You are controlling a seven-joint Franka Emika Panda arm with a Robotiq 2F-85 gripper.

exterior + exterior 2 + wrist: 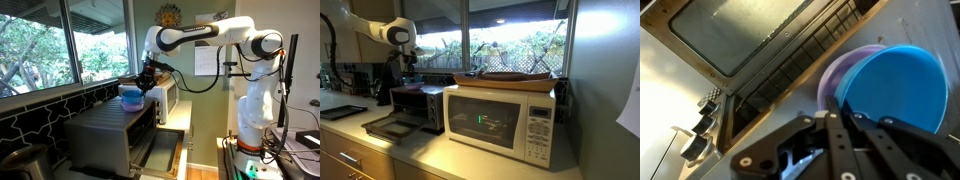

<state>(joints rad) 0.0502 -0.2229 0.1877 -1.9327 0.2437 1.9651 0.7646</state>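
My gripper [832, 120] hangs over the top of a silver toaster oven [105, 130]. Its fingers are close together, pinching the near rim of a blue bowl [895, 85]. The blue bowl sits nested in a purple bowl [832, 85] on the oven's top. In an exterior view the gripper [148, 78] is just above and beside the blue bowl [131, 97]. In the exterior view from the counter's side, the gripper [408, 62] is above the toaster oven [415, 105], and the bowls are hard to make out.
The toaster oven's door [157, 152] hangs open over the counter and also shows in the wrist view [740, 35]. A white microwave [500, 120] stands beside the oven with a flat tray [515, 77] on top. A black tray [342, 112] lies on the counter. Windows run behind.
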